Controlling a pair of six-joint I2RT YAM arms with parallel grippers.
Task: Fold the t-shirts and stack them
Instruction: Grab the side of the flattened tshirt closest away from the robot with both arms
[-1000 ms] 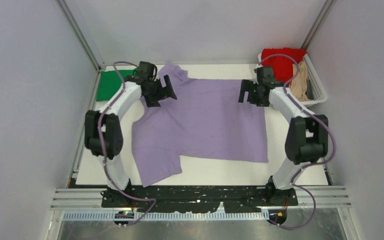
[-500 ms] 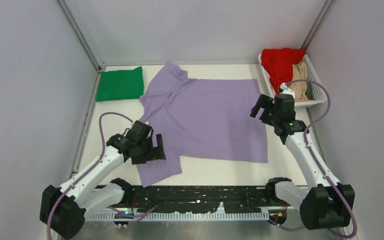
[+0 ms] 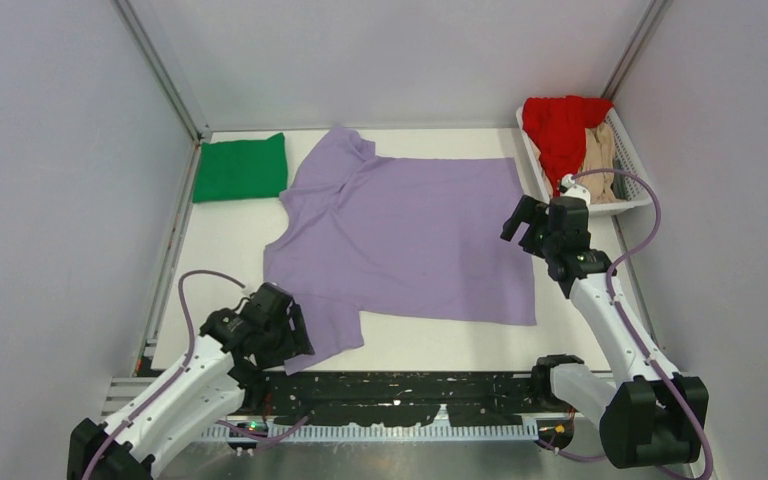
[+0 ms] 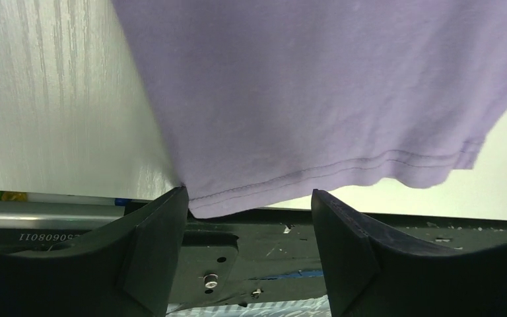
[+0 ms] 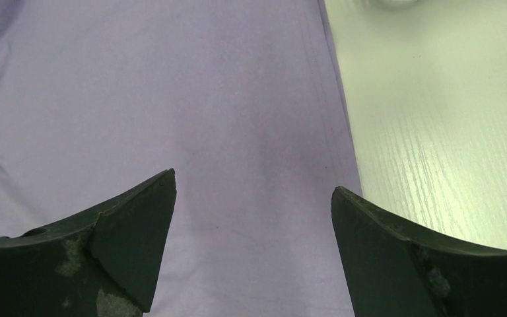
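Lavender t-shirt hem at the tips of the parted pincer

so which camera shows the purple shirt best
The top view: nearly the whole purple shirt shows, spread on the table with its outline clear. The left wrist view shows only a stitched hem at one corner; the right wrist view shows only plain cloth and one straight edge.

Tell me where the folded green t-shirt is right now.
Top external view: the green t-shirt lies folded at the far-left corner of the table, right beside the lavender t-shirt sleeve, across from the white basket at far right.
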